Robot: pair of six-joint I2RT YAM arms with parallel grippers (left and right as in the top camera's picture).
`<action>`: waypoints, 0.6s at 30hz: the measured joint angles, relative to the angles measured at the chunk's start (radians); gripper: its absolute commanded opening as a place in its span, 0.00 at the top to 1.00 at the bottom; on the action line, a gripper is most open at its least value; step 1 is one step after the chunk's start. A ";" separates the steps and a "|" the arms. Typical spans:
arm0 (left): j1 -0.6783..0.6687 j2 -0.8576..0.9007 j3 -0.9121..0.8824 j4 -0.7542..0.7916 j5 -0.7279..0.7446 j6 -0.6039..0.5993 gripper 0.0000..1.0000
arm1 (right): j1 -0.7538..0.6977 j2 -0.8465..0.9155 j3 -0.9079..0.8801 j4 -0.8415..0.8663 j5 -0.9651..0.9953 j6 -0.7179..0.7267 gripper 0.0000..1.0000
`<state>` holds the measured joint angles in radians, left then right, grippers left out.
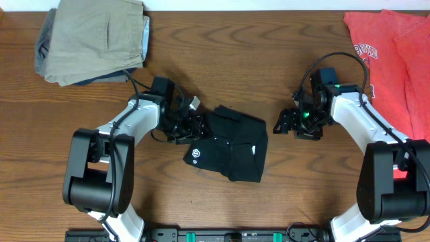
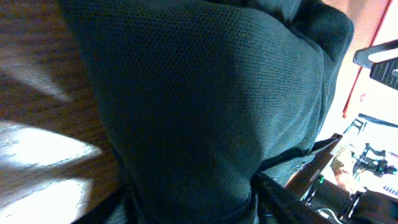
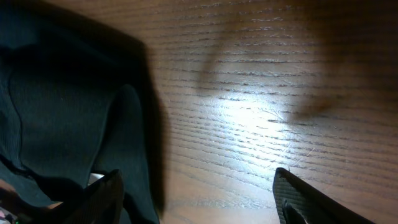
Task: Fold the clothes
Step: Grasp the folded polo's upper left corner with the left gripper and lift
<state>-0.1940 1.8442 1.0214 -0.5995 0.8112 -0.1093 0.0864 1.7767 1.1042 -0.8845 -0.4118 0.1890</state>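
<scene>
Overhead and wrist views, read from the near edge of the table (image 1: 282,202) outward.

(a) I see the black shirt (image 1: 232,144) lying as a compact folded bundle at the middle of the table. Its white logo (image 1: 196,156) sits at the bundle's 8 o'clock corner, and a small patch of white lettering (image 1: 255,149) at about 4 o'clock.

(b) The left gripper (image 1: 193,126) is at the shirt's 10 o'clock edge, touching the fabric. In my left wrist view the dark knit fills the middle of the picture and the fingers are mostly lost beneath it. The cloth may be between them, but I cannot tell whether the jaws pinch it or merely stand around it.

(c) The right gripper (image 1: 281,124) is at the shirt's 2 o'clock, just beside its right edge and low over the wood. In my right wrist view its fingers (image 3: 311,199) are spread wide. Mostly bare, lit table shows between them. The shirt's edge reaches past the finger at 8 o'clock to its inner side in that view.

(d) At the far edge, folded khaki trousers (image 1: 94,37) lie at the table's 10 o'clock. A red T-shirt (image 1: 393,54) with white print lies at 2 o'clock. Both are well apart from the black shirt.
</scene>
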 measured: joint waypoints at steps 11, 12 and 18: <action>-0.003 0.000 0.057 -0.087 -0.076 -0.033 0.94 | 0.000 0.000 0.000 -0.001 0.000 -0.001 0.25; -0.004 0.000 0.076 -0.106 -0.097 -0.030 0.94 | 0.000 0.000 0.000 -0.001 0.000 -0.002 0.25; -0.004 0.000 0.261 -0.191 -0.311 -0.021 0.94 | 0.000 0.000 0.000 0.001 0.000 -0.008 0.24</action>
<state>-0.1982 1.8442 1.2823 -0.7906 0.5007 -0.1307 0.0864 1.7767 1.1042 -0.8833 -0.4118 0.1810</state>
